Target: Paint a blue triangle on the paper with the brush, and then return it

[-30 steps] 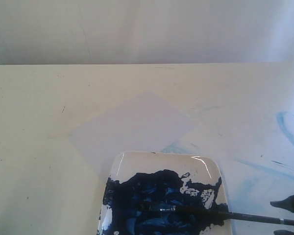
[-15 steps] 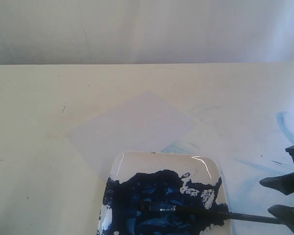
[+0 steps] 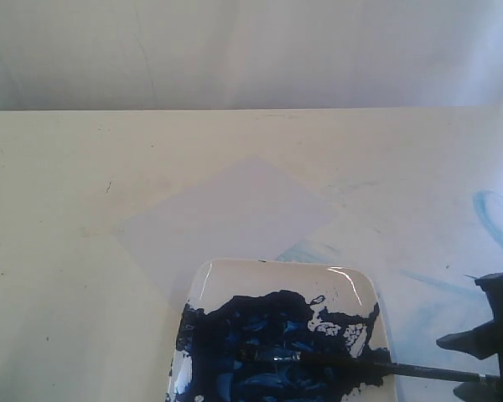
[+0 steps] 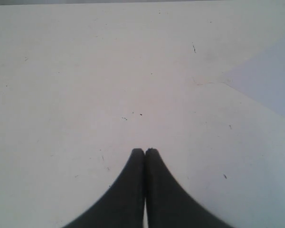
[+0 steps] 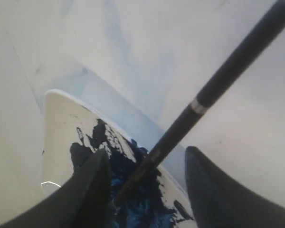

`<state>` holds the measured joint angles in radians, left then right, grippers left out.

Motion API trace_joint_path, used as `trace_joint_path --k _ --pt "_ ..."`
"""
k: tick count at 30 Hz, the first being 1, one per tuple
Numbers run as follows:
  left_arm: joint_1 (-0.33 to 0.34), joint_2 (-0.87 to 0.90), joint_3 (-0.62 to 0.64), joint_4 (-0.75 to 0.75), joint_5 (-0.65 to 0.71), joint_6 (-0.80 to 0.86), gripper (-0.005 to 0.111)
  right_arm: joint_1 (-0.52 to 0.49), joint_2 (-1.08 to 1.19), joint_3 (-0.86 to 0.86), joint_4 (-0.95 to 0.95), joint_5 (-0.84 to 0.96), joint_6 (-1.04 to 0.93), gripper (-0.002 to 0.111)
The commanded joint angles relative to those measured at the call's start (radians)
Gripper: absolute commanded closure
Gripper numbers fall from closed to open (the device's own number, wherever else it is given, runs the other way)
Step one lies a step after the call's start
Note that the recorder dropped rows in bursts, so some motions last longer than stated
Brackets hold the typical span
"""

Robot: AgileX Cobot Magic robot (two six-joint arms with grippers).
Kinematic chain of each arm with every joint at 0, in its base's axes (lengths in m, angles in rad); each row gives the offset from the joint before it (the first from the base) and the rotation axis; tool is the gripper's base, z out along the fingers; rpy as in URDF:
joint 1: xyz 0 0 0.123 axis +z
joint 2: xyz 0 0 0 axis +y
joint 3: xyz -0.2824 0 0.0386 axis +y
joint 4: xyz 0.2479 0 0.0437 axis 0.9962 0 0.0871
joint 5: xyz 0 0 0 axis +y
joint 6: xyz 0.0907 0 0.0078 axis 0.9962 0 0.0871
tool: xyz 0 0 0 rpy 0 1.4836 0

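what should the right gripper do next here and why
Probably close the right gripper on the brush by its handle, easing lower first if needed. Its jaws stand open with the handle running between them, the bristles lie in the paint on the plate, and the paper is blank, so no triangle is painted yet.

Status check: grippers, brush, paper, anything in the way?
Right gripper open, straddling black-handled paintbrush, not yet gripping. Left gripper shut, over cream table. Bristles in blue paint on glossy white plate; pale square paper blank. Nothing blocking.
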<state>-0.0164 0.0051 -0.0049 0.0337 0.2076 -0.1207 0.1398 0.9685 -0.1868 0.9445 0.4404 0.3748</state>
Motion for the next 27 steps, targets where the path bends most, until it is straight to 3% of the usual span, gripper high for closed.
trace_joint_path --k 1,21,27 --pt "-0.008 -0.005 0.005 -0.002 -0.005 -0.008 0.107 0.005 0.048 0.006 0.007 -0.021 -0.008 0.062" --pt "-0.008 -0.005 0.005 -0.002 -0.005 -0.008 0.107 0.005 0.192 0.003 0.098 -0.133 -0.035 0.062" --pt "-0.008 -0.005 0.005 -0.002 -0.005 -0.008 0.107 0.057 0.205 -0.001 0.138 -0.216 -0.035 0.062"
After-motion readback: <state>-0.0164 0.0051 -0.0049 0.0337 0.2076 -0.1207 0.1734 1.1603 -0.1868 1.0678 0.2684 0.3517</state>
